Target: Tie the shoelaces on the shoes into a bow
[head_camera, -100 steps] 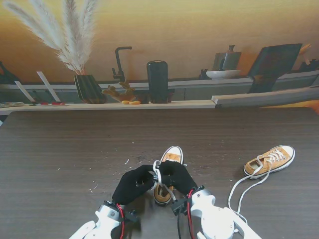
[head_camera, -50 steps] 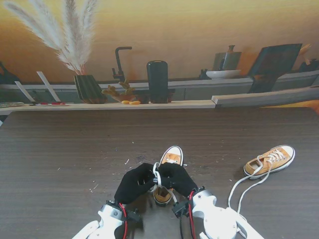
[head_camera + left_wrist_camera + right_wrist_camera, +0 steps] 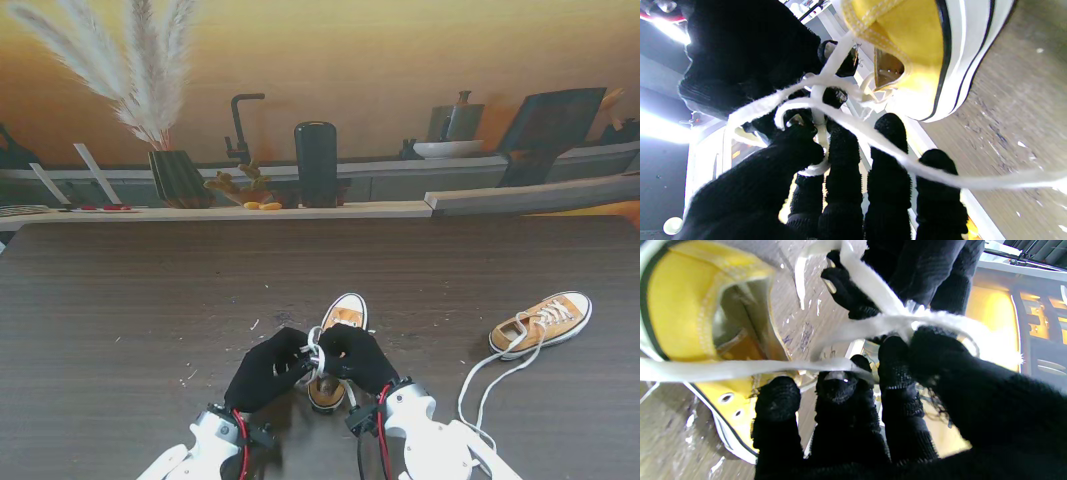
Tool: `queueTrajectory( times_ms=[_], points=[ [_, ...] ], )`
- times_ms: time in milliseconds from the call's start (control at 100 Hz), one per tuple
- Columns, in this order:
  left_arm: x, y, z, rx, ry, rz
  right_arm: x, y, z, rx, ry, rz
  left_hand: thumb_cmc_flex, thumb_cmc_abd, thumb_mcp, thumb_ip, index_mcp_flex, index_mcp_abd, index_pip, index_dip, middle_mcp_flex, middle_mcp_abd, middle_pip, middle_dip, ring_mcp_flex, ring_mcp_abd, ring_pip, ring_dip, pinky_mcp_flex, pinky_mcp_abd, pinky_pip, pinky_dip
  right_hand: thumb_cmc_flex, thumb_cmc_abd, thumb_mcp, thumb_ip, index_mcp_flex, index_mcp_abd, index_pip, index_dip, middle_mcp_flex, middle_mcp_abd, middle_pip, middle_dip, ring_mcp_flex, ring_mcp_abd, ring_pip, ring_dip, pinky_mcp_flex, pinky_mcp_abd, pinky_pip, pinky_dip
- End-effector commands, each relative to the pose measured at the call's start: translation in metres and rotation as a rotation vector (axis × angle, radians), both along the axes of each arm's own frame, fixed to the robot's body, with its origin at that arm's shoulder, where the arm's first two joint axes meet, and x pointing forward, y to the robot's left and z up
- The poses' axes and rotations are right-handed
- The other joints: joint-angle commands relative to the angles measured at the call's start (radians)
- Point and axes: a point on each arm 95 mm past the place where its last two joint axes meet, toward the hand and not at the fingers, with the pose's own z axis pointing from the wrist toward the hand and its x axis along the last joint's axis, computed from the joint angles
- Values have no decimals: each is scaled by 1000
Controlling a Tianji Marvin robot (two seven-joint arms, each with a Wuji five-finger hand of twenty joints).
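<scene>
1. The bench [image 3: 130, 300] is dark woodgrain.
2. The left hand [image 3: 266, 370] and right hand [image 3: 356, 358], both black-gloved, meet fingertip to fingertip over the near shoe [image 3: 336, 330], each pinched on its white laces [image 3: 313, 352].
3. That shoe sits just in front of me, toe pointing away.
4. A second shoe [image 3: 542, 322] lies well to the right, laces loose.

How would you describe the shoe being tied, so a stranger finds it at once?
On the dark wooden table, look nearest to me, at the middle. The tan sneaker there has both black-gloved hands on its white lace; the other sneaker lies alone to the right.
</scene>
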Motion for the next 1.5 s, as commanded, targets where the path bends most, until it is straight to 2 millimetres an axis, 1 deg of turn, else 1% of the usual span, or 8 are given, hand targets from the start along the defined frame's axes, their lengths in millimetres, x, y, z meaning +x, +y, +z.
queueTrajectory(
  times_ms=[0, 250, 340, 470, 610, 730, 860, 1490],
  points=[
    [-2, 0, 2, 3, 3, -9, -1, 2, -1, -8, 1, -5, -30, -11, 34, 18, -33, -69, 18, 31, -19, -12, -17, 28, -22, -3, -8, 43, -8, 28, 0, 19, 18, -15, 12, -8, -17, -4, 20, 18, -2, -23, 10, -7, 1, 2, -18, 31, -3, -14, -4, 3],
    [-3, 5, 1, 10, 13, -12, 0, 2, -2, -27, -18, -29, -45, -14, 72, 23, -29, -71, 20, 50, -22, -7, -36, 33, -38, 3, -25, 44, -28, 33, -22, 18, 8, -37, 35, -5, -12, -7, 36, 2, 6, -23, 16, -12, 16, 31, -62, 31, -3, -4, -16, -2],
    [-4, 5, 1, 0, 31, -29, -1, 2, -3, -27, -20, -28, -42, -6, 100, 5, -37, -70, 20, 77, -72, 4, -112, 19, -136, 23, -121, 35, -131, 42, -111, 6, 6, -36, 35, -5, -12, -10, 37, -1, 8, -25, 16, -13, 33, 52, -103, 31, -5, 0, -24, -6],
    [-5, 5, 1, 4, 41, -45, -1, 2, -3, -26, -22, -23, -43, -10, 120, 16, -28, -63, 14, 114, -313, 46, -184, -343, -315, 6, -308, 29, -301, 4, -292, 26, 7, -33, 34, -5, -12, -14, 37, -2, 11, -24, 15, -14, 40, 71, -127, 31, -8, 5, -35, -12],
    [-5, 6, 1, -16, 54, -50, -2, 2, -3, -24, -23, -20, -71, -47, 215, 10, 12, -45, 18, 141, -251, 68, -164, -314, -291, 27, -319, 43, -296, 18, -320, 66, 6, -33, 32, -4, -12, -18, 36, -1, 16, -26, 14, -15, 56, 96, -169, 26, -11, 8, -44, -18],
    [-5, 8, 1, -37, 76, -53, -2, 1, -3, -38, -33, -27, -95, -60, 285, -15, 22, -27, 33, 164, -118, 90, -129, -14, -222, 31, -213, 94, -244, 19, -247, 100, 7, -34, 34, -4, -13, -17, 37, 1, 26, -23, 11, -17, 70, 109, -191, 16, -11, 13, -49, -21],
    [-5, 10, 1, -59, 96, -48, 0, 0, -3, -73, -55, -41, -124, -54, 324, -2, 11, -12, 61, 191, -74, 93, -77, 125, -207, 27, -138, 123, -231, 13, -196, 111, 6, -35, 37, -4, -15, -10, 40, 5, 25, -23, 12, -15, 70, 107, -196, 15, -11, 13, -49, -22],
    [-7, 23, 0, -72, 160, -58, 1, 3, -2, -194, -184, -165, -134, -71, 343, 49, 34, -29, 56, 202, -74, 88, -123, 118, -225, 32, -152, 108, -252, 5, -214, 94, -13, -83, 90, 2, -1, -6, 58, -6, 33, -23, 19, -21, 91, 111, -208, 8, 19, 22, -60, -41]
  ],
)
